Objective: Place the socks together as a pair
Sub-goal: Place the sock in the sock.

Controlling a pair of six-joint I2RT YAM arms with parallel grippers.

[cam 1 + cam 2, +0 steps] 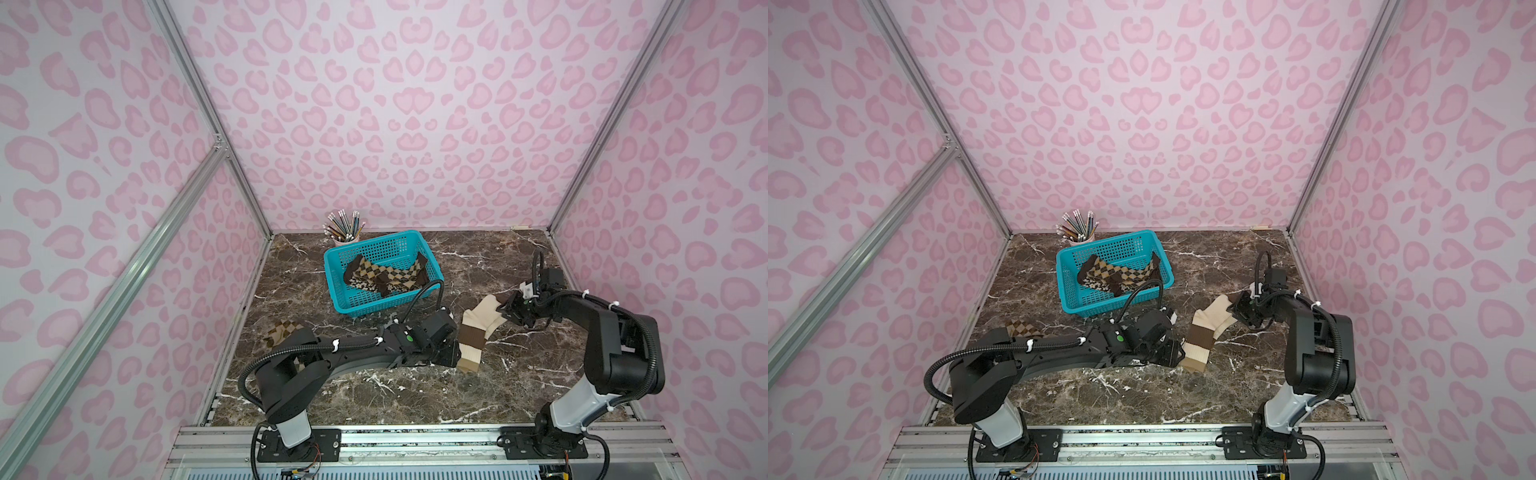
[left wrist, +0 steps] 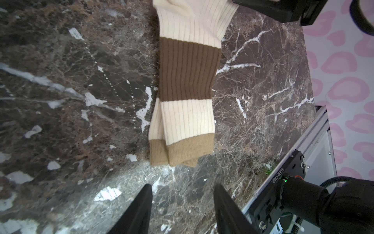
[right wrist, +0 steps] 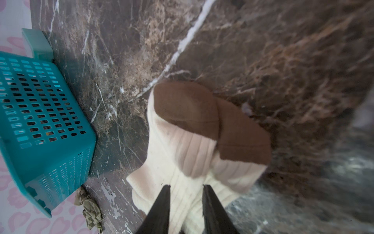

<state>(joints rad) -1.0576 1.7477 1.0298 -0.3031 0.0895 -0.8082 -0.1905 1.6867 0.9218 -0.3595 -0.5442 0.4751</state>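
Two cream ribbed socks with a brown band (image 1: pixel 473 332) (image 1: pixel 1204 336) lie one on top of the other on the marble table, right of centre. In the left wrist view their tan cuffs (image 2: pixel 182 150) almost line up. Their brown toes (image 3: pixel 202 113) overlap in the right wrist view. My left gripper (image 1: pixel 455 357) (image 2: pixel 183 186) is open just short of the cuffs, with only bare table between its fingers. My right gripper (image 1: pixel 508 313) (image 3: pixel 186 186) hovers over the foot end, jaws apart, cream fabric showing between them.
A teal basket (image 1: pixel 345 299) (image 3: pixel 50 152) behind the left arm holds brown-tan argyle socks (image 1: pixel 390 276). An olive-beige check sock (image 1: pixel 282 330) (image 3: pixel 89 210) lies at the table's left side, partly under my left arm. A cup of pencils (image 1: pixel 345 232) stands behind the basket.
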